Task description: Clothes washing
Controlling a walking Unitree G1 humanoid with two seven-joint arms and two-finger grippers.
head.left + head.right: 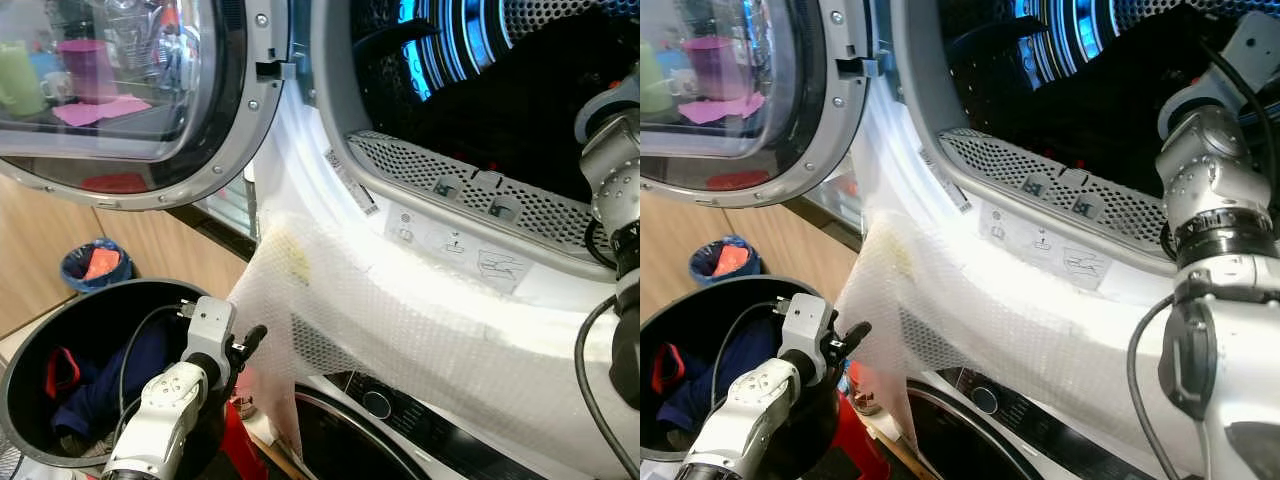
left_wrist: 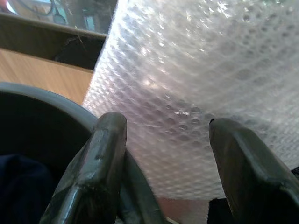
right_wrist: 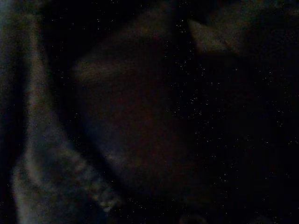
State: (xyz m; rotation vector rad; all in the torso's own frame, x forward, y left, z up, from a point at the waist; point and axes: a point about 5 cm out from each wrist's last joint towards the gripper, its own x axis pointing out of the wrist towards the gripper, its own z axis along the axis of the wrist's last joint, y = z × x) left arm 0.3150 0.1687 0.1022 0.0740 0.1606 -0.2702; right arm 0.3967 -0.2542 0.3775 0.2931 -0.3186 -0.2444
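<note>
The upper machine's drum (image 1: 470, 60) stands open, lit blue at the back, with a dark mass of clothing (image 1: 1110, 110) inside. My right arm (image 1: 1210, 190) reaches up into the drum, its hand hidden in the dark; the right wrist view is nearly black, with only dim folds of fabric. Low on the left a black laundry basket (image 1: 30, 350) holds dark blue clothes (image 1: 95, 395) and a red piece (image 1: 62, 372). My left gripper (image 2: 168, 154) hovers at the basket's rim, open and holding nothing, facing the bubble wrap (image 1: 380, 310).
The round glass door (image 1: 130, 90) is swung open to the left. Bubble wrap drapes over the machine's front below the perforated lint grille (image 1: 450, 185). A second machine with a knob (image 1: 377, 404) sits underneath. A small blue bin (image 1: 95, 265) stands in front of the wooden cabinets.
</note>
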